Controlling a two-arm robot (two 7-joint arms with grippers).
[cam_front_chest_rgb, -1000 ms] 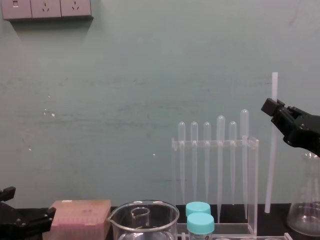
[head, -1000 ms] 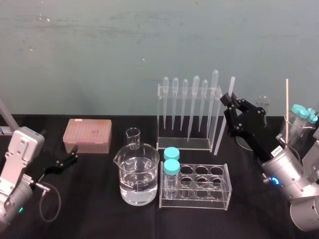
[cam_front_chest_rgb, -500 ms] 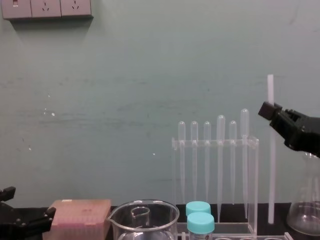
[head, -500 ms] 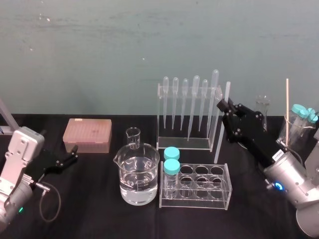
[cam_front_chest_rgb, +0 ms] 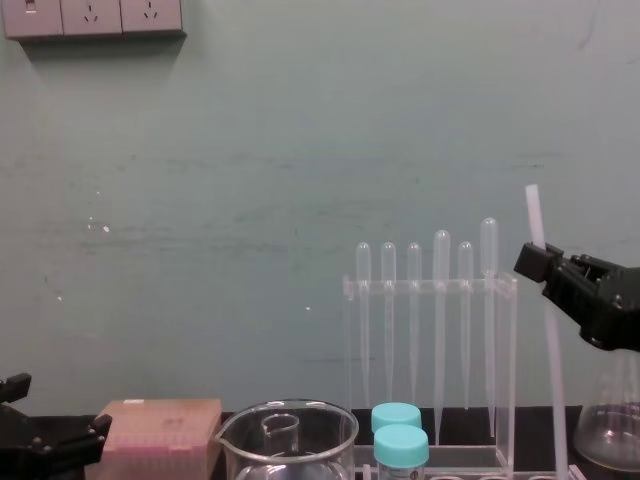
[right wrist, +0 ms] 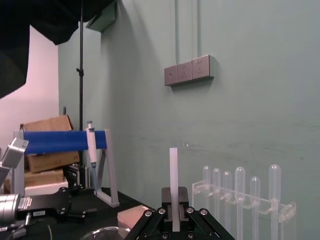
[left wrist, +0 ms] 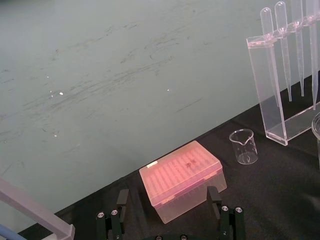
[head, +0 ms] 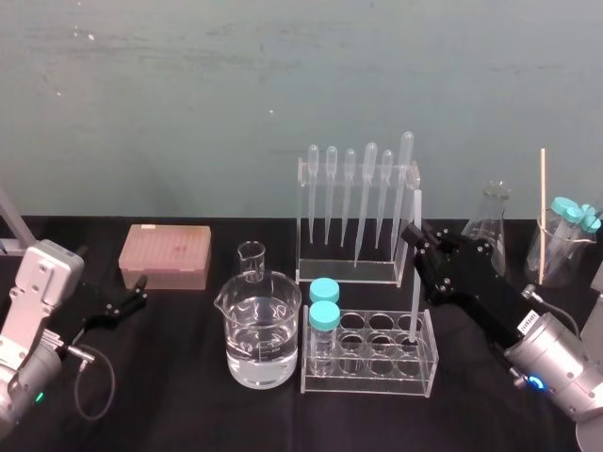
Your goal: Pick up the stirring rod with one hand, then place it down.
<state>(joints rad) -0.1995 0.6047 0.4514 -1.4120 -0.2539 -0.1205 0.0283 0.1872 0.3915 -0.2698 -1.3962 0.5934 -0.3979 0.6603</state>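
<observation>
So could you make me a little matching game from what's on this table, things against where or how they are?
1 stirring rod
2 big beaker
3 pink box
4 blue-capped tubes

A holds clear liquid
B upright in the right gripper
C in the low rack
D near the idle left gripper

Pairs: 1-B, 2-A, 3-D, 4-C.

The stirring rod (cam_front_chest_rgb: 549,340) runs off the chest view's bottom edge at its lower end. From the head view we see its foot blurred behind the clear tube rack (head: 372,379), perhaps in a rear hole. The right gripper (head: 417,240) covers a short stretch.
</observation>
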